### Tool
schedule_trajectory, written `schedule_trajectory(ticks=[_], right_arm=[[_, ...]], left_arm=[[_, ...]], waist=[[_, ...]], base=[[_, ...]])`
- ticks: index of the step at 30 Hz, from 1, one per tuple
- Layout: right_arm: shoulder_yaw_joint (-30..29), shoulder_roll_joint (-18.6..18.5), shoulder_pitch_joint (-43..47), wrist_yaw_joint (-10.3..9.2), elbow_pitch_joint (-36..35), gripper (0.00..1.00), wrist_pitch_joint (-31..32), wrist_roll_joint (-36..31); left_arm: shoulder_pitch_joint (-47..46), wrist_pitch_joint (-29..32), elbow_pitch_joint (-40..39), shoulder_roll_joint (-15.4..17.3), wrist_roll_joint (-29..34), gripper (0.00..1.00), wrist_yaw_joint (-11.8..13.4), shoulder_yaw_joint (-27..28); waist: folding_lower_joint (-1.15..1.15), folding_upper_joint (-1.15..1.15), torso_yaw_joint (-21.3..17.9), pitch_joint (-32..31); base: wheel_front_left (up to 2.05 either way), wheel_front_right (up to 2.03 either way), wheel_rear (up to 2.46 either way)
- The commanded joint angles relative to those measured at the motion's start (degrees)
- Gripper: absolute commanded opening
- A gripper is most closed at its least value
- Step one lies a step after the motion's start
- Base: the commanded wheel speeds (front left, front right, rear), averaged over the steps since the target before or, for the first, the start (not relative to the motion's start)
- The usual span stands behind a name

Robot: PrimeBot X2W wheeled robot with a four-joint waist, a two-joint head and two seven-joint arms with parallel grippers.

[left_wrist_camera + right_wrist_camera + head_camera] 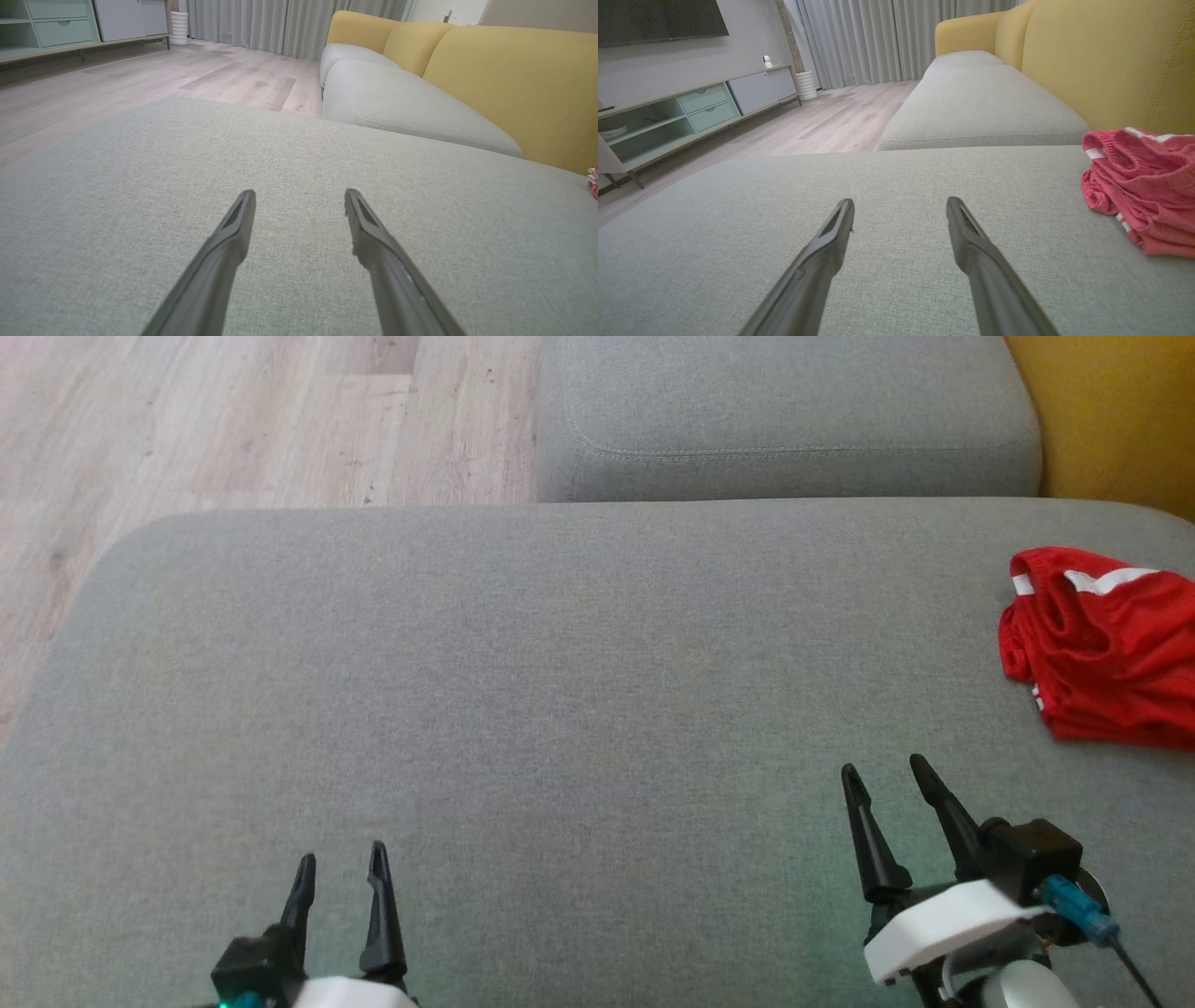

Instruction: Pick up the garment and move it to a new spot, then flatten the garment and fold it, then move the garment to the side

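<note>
A folded red garment (1106, 649) with white stripes lies at the far right edge of the grey sofa cushion (560, 709), partly cut off by the frame. The right wrist view has the garment (1143, 186) at its right side, and a sliver of it (593, 182) peeks in at the right edge of the left wrist view. My right gripper (887, 775) hovers open over the cushion, down and to the left of the garment, apart from it. At the lower left my left gripper (341, 859) is open too, with nothing between its fingers.
A second grey seat cushion (784, 420) adjoins at the back, with the yellow backrest (1111, 411) to the right. Wooden floor (233, 420) lies beyond the cushion's left and far edges. A low TV cabinet (691, 112) and curtains (878, 42) stand across the room.
</note>
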Motion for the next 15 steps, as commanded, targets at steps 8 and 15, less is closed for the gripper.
schedule_trajectory(ticks=[8, 15], right_arm=[[0.86, -0.07, -0.54, 0.2, -1.81, 1.0, 0.05, 0.18], [-0.1, 0.05, 1.12, 0.0, 3.28, 0.0, 0.0, 0.22]], left_arm=[[-0.74, -0.03, -1.82, 0.64, -0.51, 1.0, -0.15, 1.39], [1.35, 0.11, 2.76, -0.71, -0.61, 0.0, -0.49, -0.21]], waist=[[0.0, 0.0, 0.19, -0.36], [0.0, 0.0, 0.19, -0.44]], base=[[0.0, 0.0, 0.0], [0.0, 0.0, 0.0]])
